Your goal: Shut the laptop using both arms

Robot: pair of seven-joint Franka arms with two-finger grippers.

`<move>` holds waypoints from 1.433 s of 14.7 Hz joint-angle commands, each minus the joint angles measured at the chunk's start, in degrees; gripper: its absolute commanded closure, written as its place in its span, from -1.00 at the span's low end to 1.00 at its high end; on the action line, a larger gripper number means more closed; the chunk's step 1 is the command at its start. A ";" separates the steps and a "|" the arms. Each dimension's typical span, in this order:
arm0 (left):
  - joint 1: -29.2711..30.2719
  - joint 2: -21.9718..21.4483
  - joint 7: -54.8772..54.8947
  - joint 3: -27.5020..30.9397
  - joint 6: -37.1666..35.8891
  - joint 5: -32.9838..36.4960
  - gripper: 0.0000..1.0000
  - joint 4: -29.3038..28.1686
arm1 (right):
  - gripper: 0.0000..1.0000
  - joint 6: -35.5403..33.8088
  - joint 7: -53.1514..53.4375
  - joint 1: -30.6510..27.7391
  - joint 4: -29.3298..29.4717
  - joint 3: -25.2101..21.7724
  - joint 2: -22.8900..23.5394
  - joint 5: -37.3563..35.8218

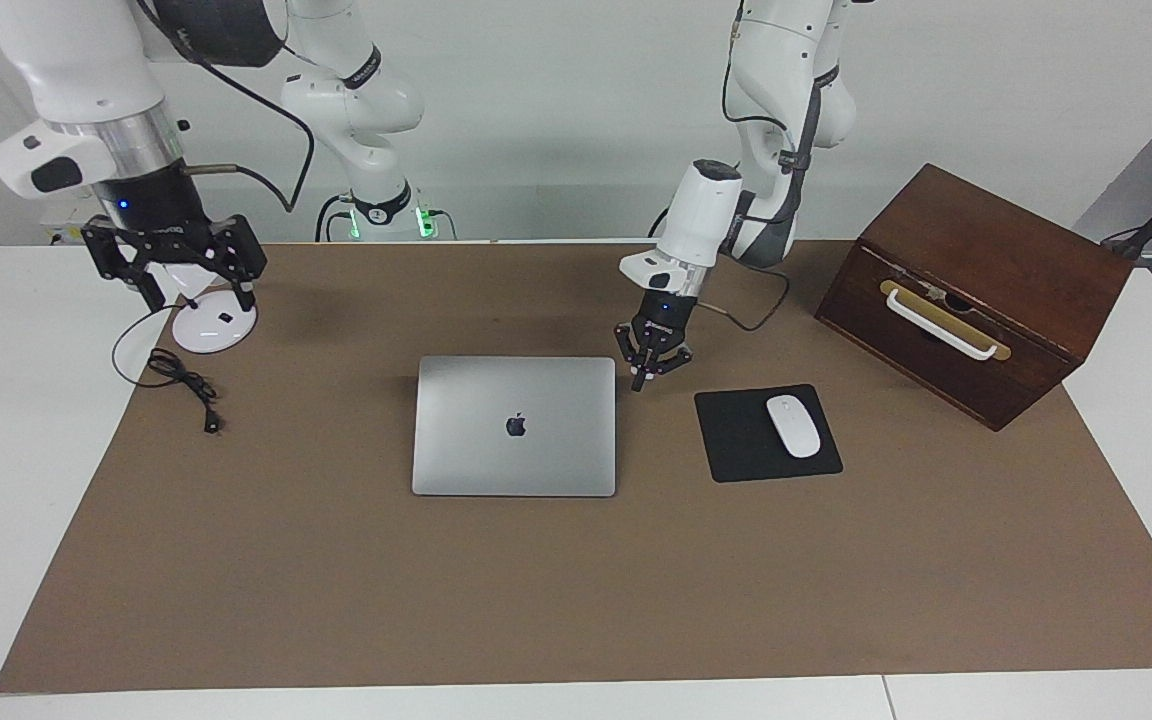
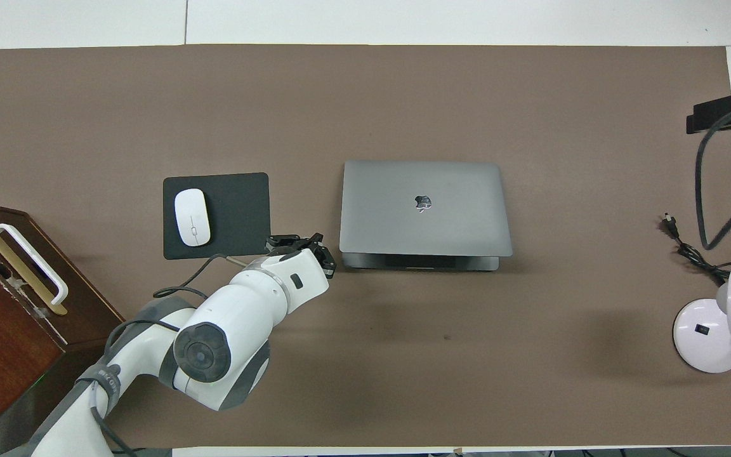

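The laptop (image 1: 514, 425) lies mid-desk, lid down: closing looks done. Left pincer (image 1: 652, 372), closed and empty, hangs beside its corner; right pincer (image 1: 176, 262) open, raised near the desk's end. Next: both retreat.

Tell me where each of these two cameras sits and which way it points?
Facing view: high across the table, looking at both robots; both arms show, left end effector shut beside the laptop, right end effector open above the lamp base.
Overhead view: above the robots' end, looking steeply down; mostly the left arm shows.
Shared: laptop, mousepad, mouse, wooden box, half a turn apart.
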 commanded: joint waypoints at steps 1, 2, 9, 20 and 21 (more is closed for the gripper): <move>0.78 -5.11 -0.29 -0.12 -7.40 0.20 1.00 -0.92 | -1.00 0.51 -0.62 -1.34 -4.66 0.66 -2.43 0.88; 0.78 -5.64 -0.55 -0.12 -9.51 0.20 1.00 -0.40 | -1.00 0.60 -0.54 -1.34 -6.59 0.66 -3.48 0.96; 4.38 -10.20 -0.03 -0.12 -31.82 0.20 1.00 8.99 | -1.00 0.42 -0.54 -4.86 -19.00 0.66 -10.61 2.72; 13.78 -17.51 5.07 -0.12 -55.13 0.46 -0.58 18.49 | -1.00 0.07 -2.73 -4.50 -19.00 0.75 -10.52 2.55; 14.83 -17.51 5.07 -0.12 -57.06 0.64 -1.00 19.55 | -1.00 0.42 -4.04 -4.68 -18.74 0.75 -10.52 2.46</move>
